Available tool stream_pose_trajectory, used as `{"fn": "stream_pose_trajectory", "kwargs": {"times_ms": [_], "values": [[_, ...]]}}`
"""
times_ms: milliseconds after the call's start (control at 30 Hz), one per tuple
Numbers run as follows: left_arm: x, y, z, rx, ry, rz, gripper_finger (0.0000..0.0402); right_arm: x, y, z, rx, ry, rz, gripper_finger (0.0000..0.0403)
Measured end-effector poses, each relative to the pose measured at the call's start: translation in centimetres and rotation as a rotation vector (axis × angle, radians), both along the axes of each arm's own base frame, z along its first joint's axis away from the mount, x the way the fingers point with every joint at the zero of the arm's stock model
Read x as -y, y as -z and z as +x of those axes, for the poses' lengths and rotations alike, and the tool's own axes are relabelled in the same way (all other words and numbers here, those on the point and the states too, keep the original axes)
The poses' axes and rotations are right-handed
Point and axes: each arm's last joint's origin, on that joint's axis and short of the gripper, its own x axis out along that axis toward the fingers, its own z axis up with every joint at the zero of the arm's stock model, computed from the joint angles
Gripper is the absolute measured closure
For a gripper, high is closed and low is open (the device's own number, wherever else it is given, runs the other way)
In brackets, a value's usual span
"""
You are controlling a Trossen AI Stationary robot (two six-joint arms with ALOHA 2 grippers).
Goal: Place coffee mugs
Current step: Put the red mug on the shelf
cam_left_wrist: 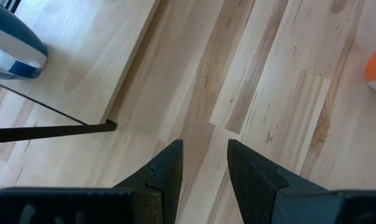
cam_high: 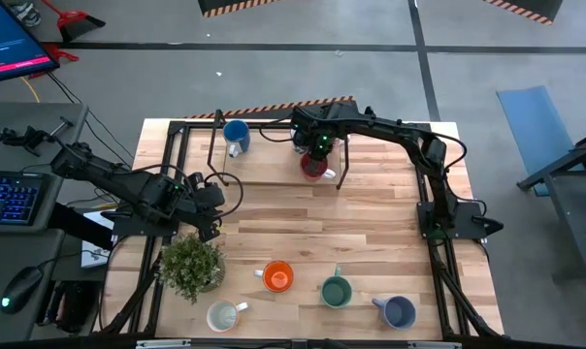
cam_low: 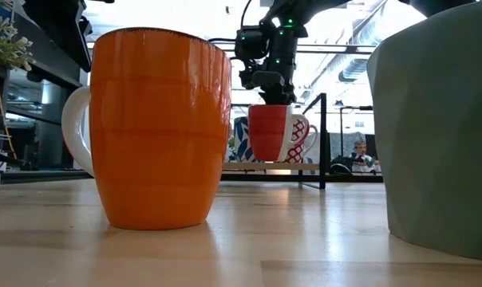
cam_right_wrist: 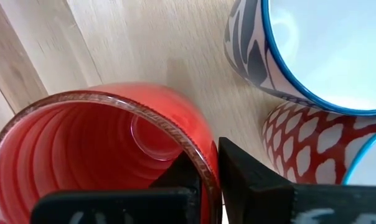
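Note:
My right gripper (cam_high: 317,148) reaches to the raised wooden shelf (cam_high: 274,165) at the table's far side and is shut on the red mug (cam_high: 313,167). The low view shows the red mug (cam_low: 269,131) upright under the gripper (cam_low: 273,86), with patterned mugs (cam_low: 301,137) right behind it. A blue mug (cam_high: 237,134) stands on the shelf's left part. The orange mug (cam_high: 276,276), green mug (cam_high: 336,291), slate-blue mug (cam_high: 398,310) and cream mug (cam_high: 223,315) stand along the near edge. My left gripper (cam_high: 211,206) hangs open over bare wood at the left. My right gripper (cam_right_wrist: 210,168) pinches the red mug's wall at the rim (cam_right_wrist: 197,152), one finger (cam_right_wrist: 178,177) inside the mug and the other finger (cam_right_wrist: 253,177) outside. It comes from above, pointing down. The mug is upright, its base at the shelf board; whether it rests there I cannot tell.
A grey-patterned mug (cam_right_wrist: 300,50) and a red-and-white patterned mug (cam_right_wrist: 300,143) stand close beside the held mug. A leafy potted plant (cam_high: 191,265) sits near my left gripper. The shelf has thin black legs (cam_high: 341,174). Bare wood lies across the table's middle (cam_high: 322,228).

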Motion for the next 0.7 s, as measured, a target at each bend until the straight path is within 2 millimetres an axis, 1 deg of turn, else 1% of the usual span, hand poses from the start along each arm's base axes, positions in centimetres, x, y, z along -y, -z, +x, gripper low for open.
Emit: {"fn": "stream_pose_trajectory", "kwargs": {"times_ms": [100, 267, 367, 467, 700], "values": [[0.00, 0.00, 0.00, 0.000, 0.000, 0.000, 0.0287, 0.02, 0.12, 0.05, 0.001, 0.024, 0.006, 0.0366], [0.00, 0.00, -0.01, -0.001, 0.000, 0.000, 0.0287, 0.11, 0.50, 0.23, -0.004, 0.048, 0.013, 0.0320], [0.00, 0.00, -0.01, -0.006, 0.017, 0.009, 0.0287, 0.14, 0.49, 0.20, -0.009, 0.053, 0.002, 0.0302], [0.00, 0.00, -0.01, -0.011, 0.030, 0.015, 0.0287, 0.08, 0.29, 0.05, -0.012, 0.062, 0.002, 0.0296], [0.00, 0.00, -0.01, -0.013, 0.039, 0.019, 0.0287, -0.05, -0.15, -0.29, -0.019, 0.099, -0.003, 0.0295]]}}
